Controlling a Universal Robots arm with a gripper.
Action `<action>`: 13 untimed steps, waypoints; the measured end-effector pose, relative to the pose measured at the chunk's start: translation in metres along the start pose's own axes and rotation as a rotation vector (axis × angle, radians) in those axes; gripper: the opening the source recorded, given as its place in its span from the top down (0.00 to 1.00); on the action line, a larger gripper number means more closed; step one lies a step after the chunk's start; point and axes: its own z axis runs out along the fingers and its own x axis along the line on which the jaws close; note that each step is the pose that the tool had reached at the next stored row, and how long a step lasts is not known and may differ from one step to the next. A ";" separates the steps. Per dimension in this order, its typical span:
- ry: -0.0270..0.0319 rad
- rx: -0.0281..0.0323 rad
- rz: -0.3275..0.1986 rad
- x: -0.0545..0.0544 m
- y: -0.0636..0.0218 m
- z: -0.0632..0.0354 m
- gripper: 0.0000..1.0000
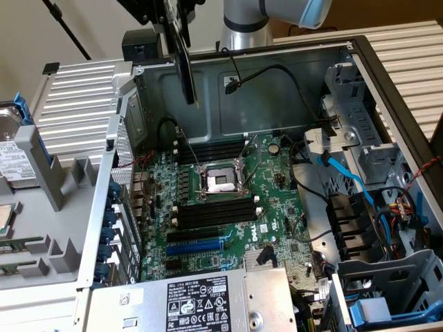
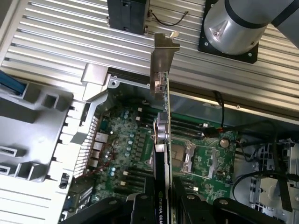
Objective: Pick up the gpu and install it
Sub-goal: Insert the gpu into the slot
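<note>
We see our hand [image 2: 163,207] clamped on the graphics card [image 1: 185,69], which hangs upright above the motherboard [image 1: 277,200] in the open computer case [image 1: 263,104].

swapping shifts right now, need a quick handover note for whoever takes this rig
Claw: shut on the gpu, card held edge-on, silver bracket at the end away from the claw.
Where: the gpu hangs in the air over the open computer case, above the motherboard.
Done: gpu picked up.
Left: install. The card is not in any slot, and the blue slot is bare.
</note>
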 end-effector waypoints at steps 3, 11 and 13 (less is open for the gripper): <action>0.0079 -0.0016 -0.011 -0.002 -0.0003 -0.0023 0.74; 0.0285 -0.0032 -0.085 -0.004 -0.0003 -0.0053 0.74; 0.0353 -0.0030 -0.115 -0.004 -0.0003 -0.0053 0.74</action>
